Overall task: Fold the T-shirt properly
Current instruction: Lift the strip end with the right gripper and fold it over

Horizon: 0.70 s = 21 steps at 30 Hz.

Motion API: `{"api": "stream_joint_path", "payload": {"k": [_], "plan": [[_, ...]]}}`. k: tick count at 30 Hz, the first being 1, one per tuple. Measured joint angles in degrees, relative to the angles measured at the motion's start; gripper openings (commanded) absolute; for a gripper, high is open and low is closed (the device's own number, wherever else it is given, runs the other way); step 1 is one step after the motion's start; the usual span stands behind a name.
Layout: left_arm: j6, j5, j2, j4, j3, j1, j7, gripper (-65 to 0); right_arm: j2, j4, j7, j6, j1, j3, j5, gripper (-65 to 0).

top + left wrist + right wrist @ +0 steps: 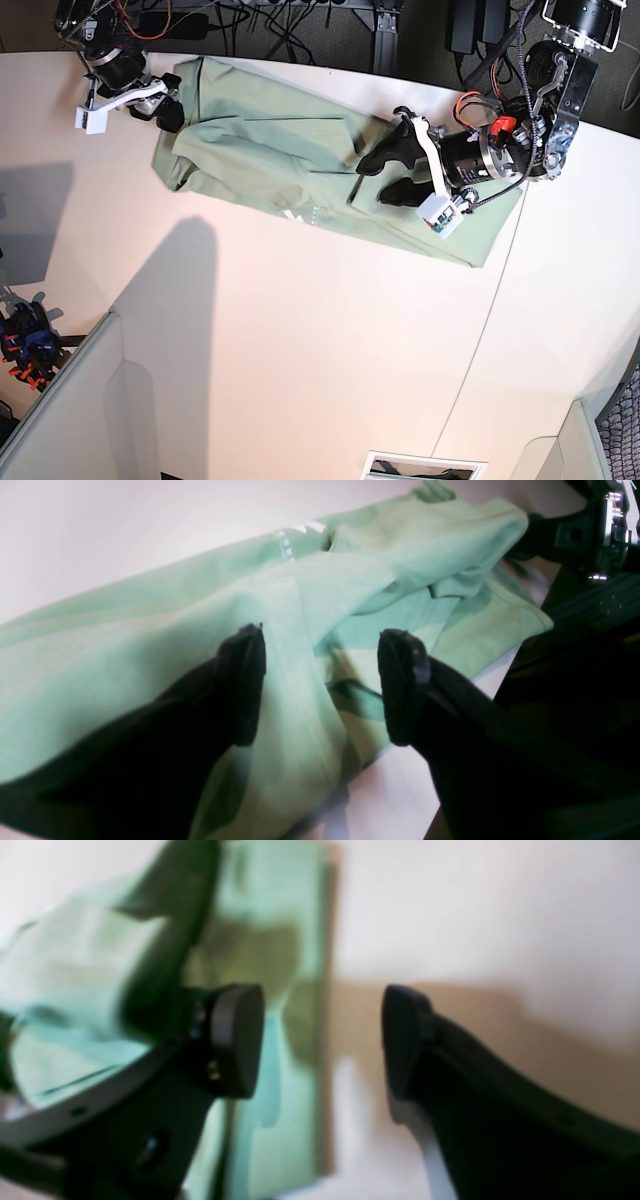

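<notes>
So the setup is a big off-white table [300, 340] that fills most of the base view, with a seam line running diagonally down its right side and a dark strip of floor and cable clutter [290, 25] along the top edge behind it. There's a pale panel [70, 410] leaning in at the bottom left corner, and a couple of big soft shadows fall across the tabletop on the left. No bins or trays holding anything here, just the one garment: the T-shirt [270, 150], pale sage green, lies stretched in a long band from the upper left of the table down toward the right, bunched and overlapped rather than flat, with a small white print visible near its lower edge. The left gripper [390, 175] sits over the right-hand part of the shirt, and in its wrist view the two black fingers [245, 680] are clearly spread apart with rumpled fabric showing between them, nothing pinched. The right gripper [165, 105] is at the shirt's upper left end near the table edge; its wrist view is blurry, but the fingers [235, 1040] stand apart too, with a straight edge of the shirt and bare table showing in the gap.
</notes>
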Motion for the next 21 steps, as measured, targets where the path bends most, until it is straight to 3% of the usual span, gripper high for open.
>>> {"api": "stream_joint_path", "payload": {"k": [13,15,17,18,21], "plan": [[0.0,0.0,0.0,0.0,0.0,0.0,0.2,-26.5,-4.4,0.1,1.0,0.7,2.4,-6.1,0.9,-28.9],[0.0,0.0,0.0,0.0,0.0,0.0,0.2,-26.5,-4.4,0.1,1.0,0.7,3.0,-7.3,0.1,-41.2],[-0.7,0.0,0.0,0.7,0.0,0.0,0.8,-26.6,-4.4,0.0,1.9,0.3,3.3,-8.6,-2.5,-61.6],[-1.7,-0.3,0.0,1.3,0.0,0.0,1.4,-26.6,-4.4,0.0,2.3,0.3,3.5,-9.2,-3.3,-65.0],[-2.5,-2.5,0.0,3.2,0.0,0.0,1.5,-26.6,-4.5,0.0,2.8,0.4,4.3,-9.8,-6.6,-65.0]]}}
